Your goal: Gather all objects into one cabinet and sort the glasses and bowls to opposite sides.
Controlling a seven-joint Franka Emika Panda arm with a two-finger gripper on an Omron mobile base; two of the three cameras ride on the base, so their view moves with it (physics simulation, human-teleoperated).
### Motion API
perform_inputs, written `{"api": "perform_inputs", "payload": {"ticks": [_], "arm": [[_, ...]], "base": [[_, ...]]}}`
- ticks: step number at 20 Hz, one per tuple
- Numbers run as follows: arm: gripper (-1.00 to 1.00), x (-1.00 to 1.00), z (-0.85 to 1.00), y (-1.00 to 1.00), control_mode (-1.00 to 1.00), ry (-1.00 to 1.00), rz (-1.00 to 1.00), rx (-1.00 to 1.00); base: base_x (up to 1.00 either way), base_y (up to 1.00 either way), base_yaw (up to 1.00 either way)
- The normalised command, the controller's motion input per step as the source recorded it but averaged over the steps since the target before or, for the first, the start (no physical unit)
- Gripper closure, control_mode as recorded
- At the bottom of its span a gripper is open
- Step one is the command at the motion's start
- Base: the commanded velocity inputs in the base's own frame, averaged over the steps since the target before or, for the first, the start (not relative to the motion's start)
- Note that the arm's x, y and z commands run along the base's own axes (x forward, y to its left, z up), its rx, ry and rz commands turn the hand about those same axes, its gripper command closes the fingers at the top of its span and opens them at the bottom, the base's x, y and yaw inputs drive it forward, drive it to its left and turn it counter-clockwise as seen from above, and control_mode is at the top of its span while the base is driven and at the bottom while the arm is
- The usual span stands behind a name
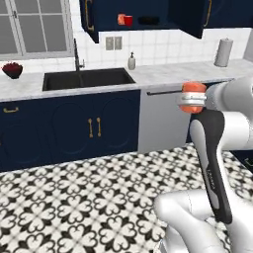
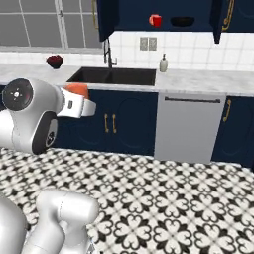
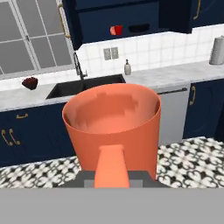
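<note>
My gripper (image 1: 193,103) is shut on a salmon-orange cup (image 1: 192,91), held upright in mid-air well in front of the counter. That held cup (image 3: 111,116) fills the middle of the hand view, and it appears at the left in the right base view (image 2: 77,91). High on the wall the navy cabinet (image 1: 148,7) stands open, its doors swung out. On its shelf are another salmon cup (image 1: 121,19), a red cup (image 1: 128,21) touching it, and the black bowl (image 1: 148,21) further right. The red cup (image 2: 155,20) and bowl (image 2: 182,21) stand apart.
Below the cabinet runs a marble counter (image 1: 163,74) with a black sink (image 1: 86,79), a faucet (image 1: 77,54), a soap dispenser (image 1: 131,61) and a paper towel roll (image 1: 223,52). A dark red bowl (image 1: 12,70) sits at far left. The grey dishwasher (image 1: 163,121) fronts the patterned floor.
</note>
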Motion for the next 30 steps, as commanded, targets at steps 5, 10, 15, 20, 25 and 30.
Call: {"api": "perform_inputs", "payload": {"ticks": [5, 10, 15, 20, 25, 30], "arm": [[1.0, 0.0, 0.0, 0.0, 1.0, 0.0, 0.0, 0.0], [1.0, 0.0, 0.0, 0.0, 1.0, 0.0, 0.0, 0.0], [1.0, 0.0, 0.0, 0.0, 1.0, 0.0, 0.0, 0.0], [1.0, 0.0, 0.0, 0.0, 1.0, 0.0, 0.0, 0.0], [1.0, 0.0, 0.0, 0.0, 1.0, 0.0, 0.0, 0.0], [1.0, 0.0, 0.0, 0.0, 1.0, 0.0, 0.0, 0.0]], "base": [[1.0, -0.22, 0.02], [1.0, -0.34, 0.01], [1.0, -0.44, 0.0], [1.0, -0.28, 0.0], [1.0, -0.11, 0.0], [0.98, -0.12, 0.0]]}}
